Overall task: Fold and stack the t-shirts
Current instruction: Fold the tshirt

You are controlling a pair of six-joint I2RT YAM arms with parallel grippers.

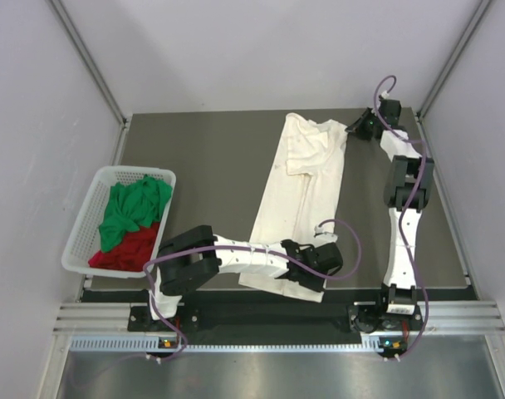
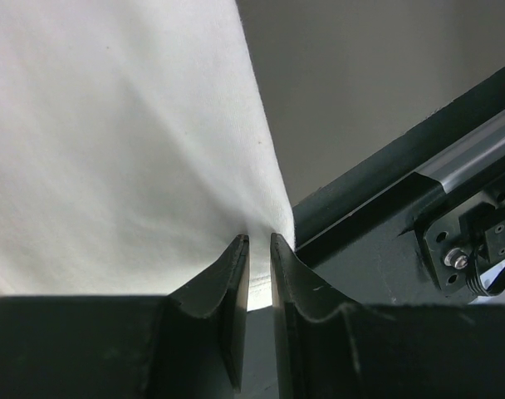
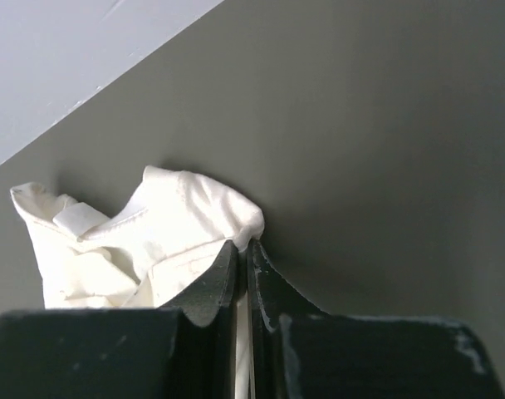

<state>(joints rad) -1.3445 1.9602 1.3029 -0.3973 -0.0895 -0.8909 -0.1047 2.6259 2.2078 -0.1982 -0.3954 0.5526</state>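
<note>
Cream t-shirt (image 1: 306,199) lies on the counter (image 1: 211,166). Left claw (image 2: 257,241), nearly closed, is at its near hem; right claw (image 3: 246,245), closed tight, grips what seems its far shoulder. Green t-shirt (image 1: 132,208) and red t-shirt (image 1: 128,249) fill the basket (image 1: 82,237).

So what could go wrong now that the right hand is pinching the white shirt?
1. The right hand pinches only a small bunched corner of the cream-white cloth t-shirt, so the corner might slip out when lifted.
2. The left hand is at the thin near edge, close to the black front rail; the cloth could snag there.
3. The shirt lies partly folded and wrinkled, so the fold may come out crooked.
</note>
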